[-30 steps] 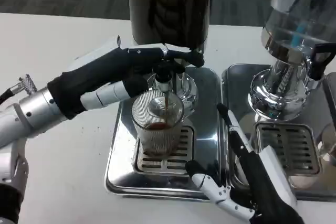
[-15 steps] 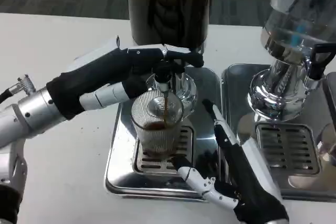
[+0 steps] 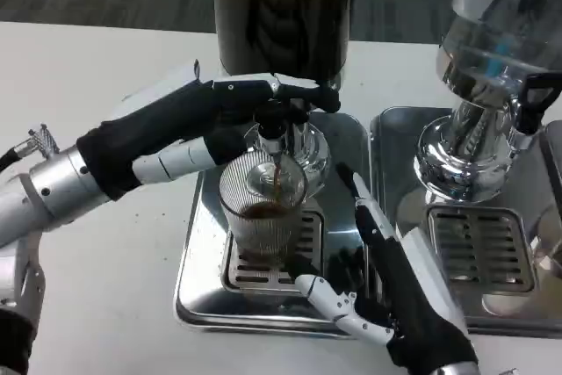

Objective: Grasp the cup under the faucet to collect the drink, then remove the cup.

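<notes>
**Cup filling under the faucet**

The ribbed cup (image 3: pixel 262 210) stands on the drip tray (image 3: pixel 198 261) grate, a dark stream falling into it from the faucet (image 3: pixel 274 133). The left hand (image 3: pixel 189 125) reaches over the faucet; whether its fingers clamp it is hidden. The right hand (image 3: pixel 386 283), fingers apart, lies beside the cup, its wrist cut off.

Silver forearms; black-white left hand (image 3: pixel 189 125), right hand (image 3: pixel 399 292).
</notes>
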{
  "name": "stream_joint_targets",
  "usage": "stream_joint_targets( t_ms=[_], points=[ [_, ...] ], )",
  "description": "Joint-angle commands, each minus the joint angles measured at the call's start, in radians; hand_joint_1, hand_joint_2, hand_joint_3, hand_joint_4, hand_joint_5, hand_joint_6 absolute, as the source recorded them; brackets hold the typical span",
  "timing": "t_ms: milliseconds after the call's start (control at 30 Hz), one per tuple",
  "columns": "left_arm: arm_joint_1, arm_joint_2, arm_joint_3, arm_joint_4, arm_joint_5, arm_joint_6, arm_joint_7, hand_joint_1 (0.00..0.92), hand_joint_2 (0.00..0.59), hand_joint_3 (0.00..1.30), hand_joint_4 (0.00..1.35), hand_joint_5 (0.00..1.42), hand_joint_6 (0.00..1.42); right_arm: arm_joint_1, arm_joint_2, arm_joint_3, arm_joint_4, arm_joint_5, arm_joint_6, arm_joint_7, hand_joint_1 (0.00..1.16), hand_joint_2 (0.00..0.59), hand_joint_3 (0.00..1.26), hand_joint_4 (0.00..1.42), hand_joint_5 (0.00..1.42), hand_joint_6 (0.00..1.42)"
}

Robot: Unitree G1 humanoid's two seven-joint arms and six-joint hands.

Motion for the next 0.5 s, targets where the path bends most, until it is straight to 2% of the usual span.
stream_joint_targets(
  t_ms=[33, 500],
  points=[
    [0.018, 0.011, -0.015, -0.005, 0.015, 0.005, -0.013, 0.0, 0.118, 0.31, 0.18, 0.11, 0.25, -0.013, 0.004, 0.005, 0.011, -0.004, -0.002, -0.009, 0.45, 0.226, 0.0, 0.0, 0.0, 0.0],
    [0.026, 0.013, -0.009, -0.025, 0.009, 0.018, -0.005, 0.0, 0.116, 0.31, 0.18, 0.11, 0.25, -0.069, 0.022, 0.022, 0.069, 0.003, -0.004, -0.005, 0.45, 0.226, 0.0, 0.0, 0.0, 0.0]
  ],
)
